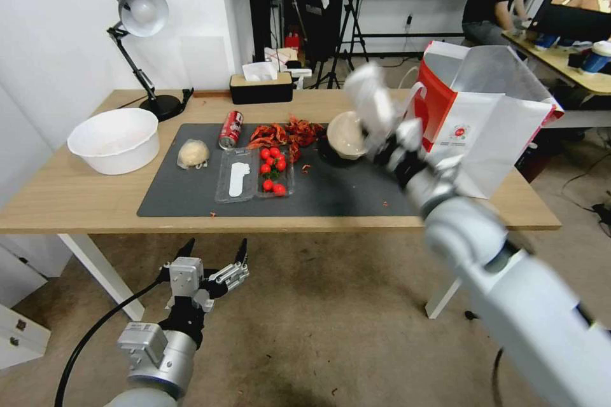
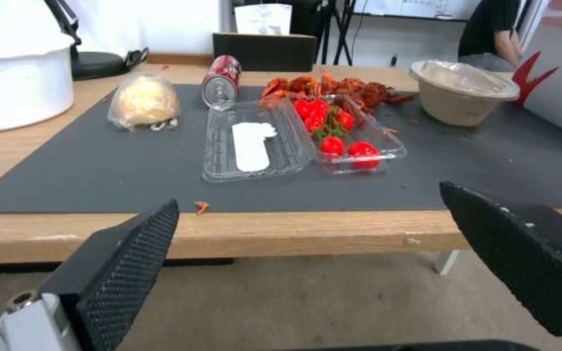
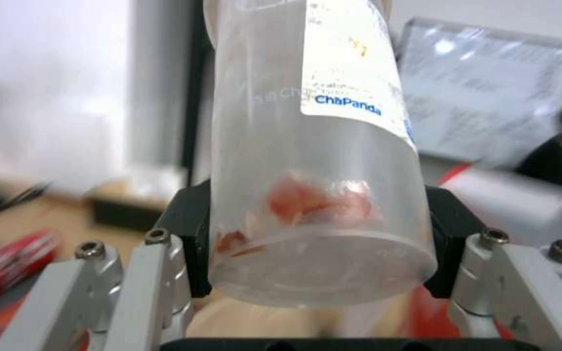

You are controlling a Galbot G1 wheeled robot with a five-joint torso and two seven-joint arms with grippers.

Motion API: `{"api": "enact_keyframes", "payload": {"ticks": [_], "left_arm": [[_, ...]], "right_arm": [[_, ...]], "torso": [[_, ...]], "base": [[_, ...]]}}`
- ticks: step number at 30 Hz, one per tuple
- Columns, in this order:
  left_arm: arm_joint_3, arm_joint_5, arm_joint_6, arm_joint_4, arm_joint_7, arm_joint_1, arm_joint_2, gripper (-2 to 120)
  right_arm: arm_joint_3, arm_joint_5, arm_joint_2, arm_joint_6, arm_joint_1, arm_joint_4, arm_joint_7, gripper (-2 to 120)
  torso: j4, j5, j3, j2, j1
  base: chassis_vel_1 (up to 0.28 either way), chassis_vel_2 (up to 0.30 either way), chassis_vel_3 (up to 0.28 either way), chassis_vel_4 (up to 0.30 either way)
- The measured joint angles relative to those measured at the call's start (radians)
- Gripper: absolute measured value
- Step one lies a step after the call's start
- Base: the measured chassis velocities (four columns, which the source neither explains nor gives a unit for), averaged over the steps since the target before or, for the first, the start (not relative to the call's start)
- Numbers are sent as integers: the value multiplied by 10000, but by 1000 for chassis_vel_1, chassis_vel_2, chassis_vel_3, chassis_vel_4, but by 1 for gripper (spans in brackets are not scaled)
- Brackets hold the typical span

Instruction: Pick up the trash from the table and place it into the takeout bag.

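right gripper [image 3: 313, 243]: clamped on clear cup [image 3: 313, 161] near its base, up over table's [image 1: 76, 203] far-right part | bag [image 1: 484, 133] mouth just right of cup, right arm nearer | cup axis roughly upright, tilted, base at fingers | left gripper [image 1: 213, 254]: wide open, parked below near edge

Clear plastic cup [image 3: 317, 161] lifted beside takeout bag [image 1: 484, 121].

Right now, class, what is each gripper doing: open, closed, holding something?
Left gripper: open, holding nothing, below the table edge.
Right gripper: closed on the clear plastic cup, raised over the table beside the takeout bag.
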State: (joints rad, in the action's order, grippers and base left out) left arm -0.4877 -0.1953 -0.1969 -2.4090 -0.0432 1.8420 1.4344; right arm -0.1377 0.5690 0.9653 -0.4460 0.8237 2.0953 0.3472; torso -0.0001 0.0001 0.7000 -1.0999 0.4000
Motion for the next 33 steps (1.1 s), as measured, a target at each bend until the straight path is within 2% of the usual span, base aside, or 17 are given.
{"api": "enact_keyframes", "payload": {"ticks": [2,4,5,7,8,12,13,16,20,25,28,29,33], "left_arm": [[92,50,-7,-47,19,1,150,100],[103,61,-7,-47,19,5,172,100],[129,112,71,-47,45,51,186,100],[128,208,240,-48,125,127,167,100],[128,208,240,-48,125,127,167,100],[77,366,457,-65,308,221,155,100],[77,366,457,-65,308,221,155,100],[85,374,532,9,370,210,118,100],[83,376,677,151,461,197,72,100],[93,379,791,198,539,210,52,100],[96,522,908,201,712,226,53,100],[96,522,908,201,712,226,53,100],[88,535,1014,206,801,220,38,100]], "right_arm": [[-143,387,-622,339,-916,-145,88,54],[-179,503,-736,373,-1137,-218,178,54],[-308,1031,-1023,360,-1751,-484,478,54],[-576,2433,-1242,-225,-2507,-953,1113,54],[-576,2433,-1242,-225,-2507,-953,1113,54],[-663,4734,-1344,-1552,-3337,-1388,3251,54],[-663,4734,-1344,-1552,-3337,-1388,3251,54],[-587,6266,-1407,-1921,-3779,-1463,4844,54],[-552,6849,-1643,-1877,-3966,-1622,5336,54],[-552,6803,-1802,-1796,-3925,-1683,5304,58],[-557,6663,-1897,-1763,-3855,-1665,5283,73],[-557,6663,-1897,-1763,-3855,-1665,5283,73],[-566,6622,-1949,-1758,-3834,-1616,5292,89]], "torso": [[2,-1,0,-1,0],[2,-2,0,-2,1],[3,0,0,-2,1],[0,2,0,-2,0],[0,2,0,-2,0],[0,1,1,-2,0],[0,1,1,-2,0],[3,-2,1,-2,0],[0,-1,0,-2,0],[1,-1,0,-1,-1],[0,0,0,-1,-1],[0,0,0,-1,-1],[2,-1,-1,-1,0]], "base": [[0,0,0,0],[0,0,0,0],[0,0,0,0],[0,0,0,0],[0,0,0,0],[0,0,0,0],[0,0,0,0],[0,0,0,0],[0,0,0,0],[0,0,0,0],[0,0,0,0],[0,0,0,0],[0,0,0,0]]}}
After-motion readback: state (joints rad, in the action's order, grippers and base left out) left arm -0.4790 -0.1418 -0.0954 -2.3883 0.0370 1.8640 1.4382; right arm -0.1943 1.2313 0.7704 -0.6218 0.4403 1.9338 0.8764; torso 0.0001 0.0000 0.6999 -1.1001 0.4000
